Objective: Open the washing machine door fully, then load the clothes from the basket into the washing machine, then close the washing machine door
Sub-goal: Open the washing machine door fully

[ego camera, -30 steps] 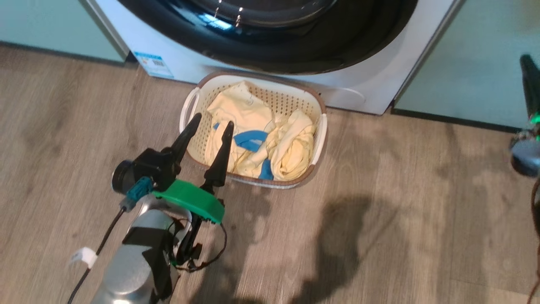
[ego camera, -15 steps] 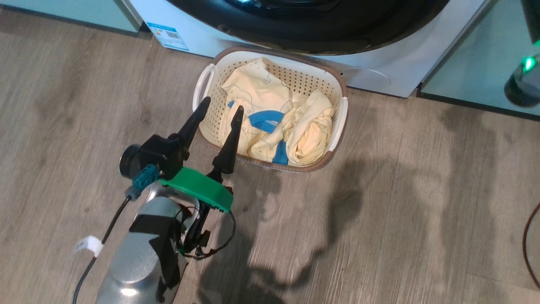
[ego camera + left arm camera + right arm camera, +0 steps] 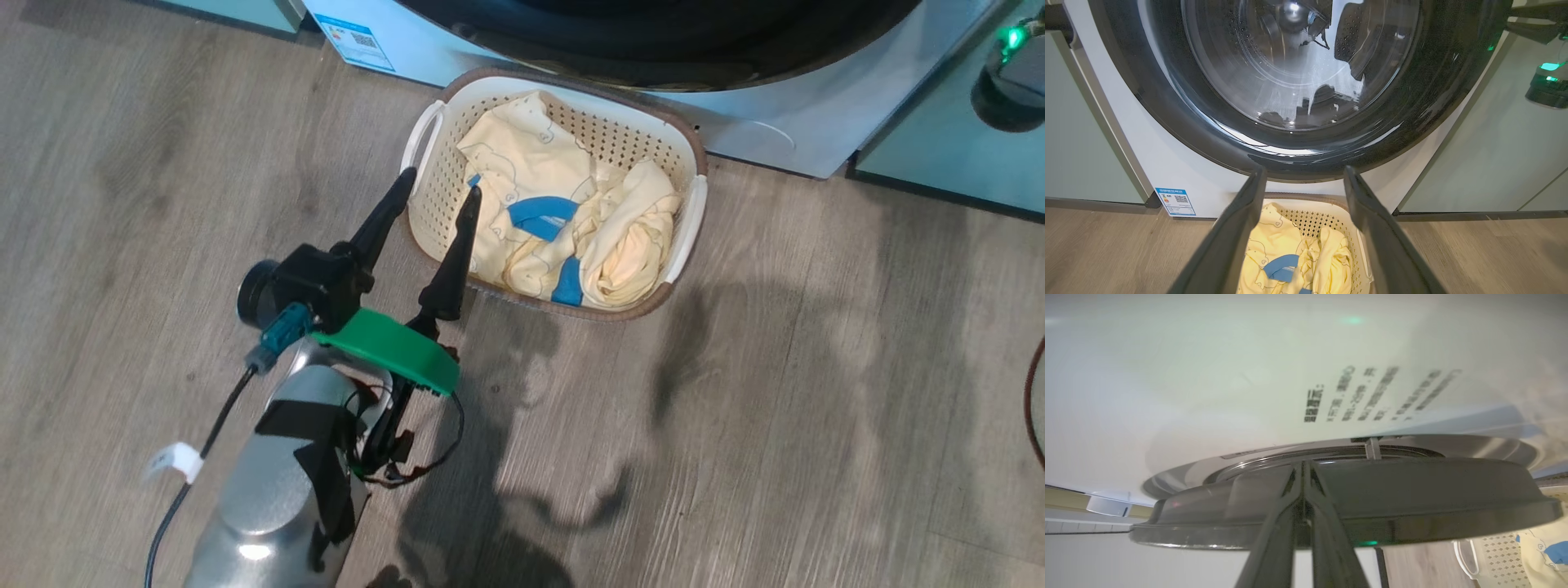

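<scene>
On the wooden floor, just before the washing machine, the basket holds crumpled clothes; its long axis runs parallel to the washer's front. The left gripper hangs wide open over the basket's near-left rim. The left wrist view faces the washing machine door head-on. The right wrist view sees its rim edge-on, with the right gripper before it, fingers pressed together.

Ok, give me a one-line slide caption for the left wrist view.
Open left gripper framing the basket of pale yellow clothes below the washing machine door.
</scene>
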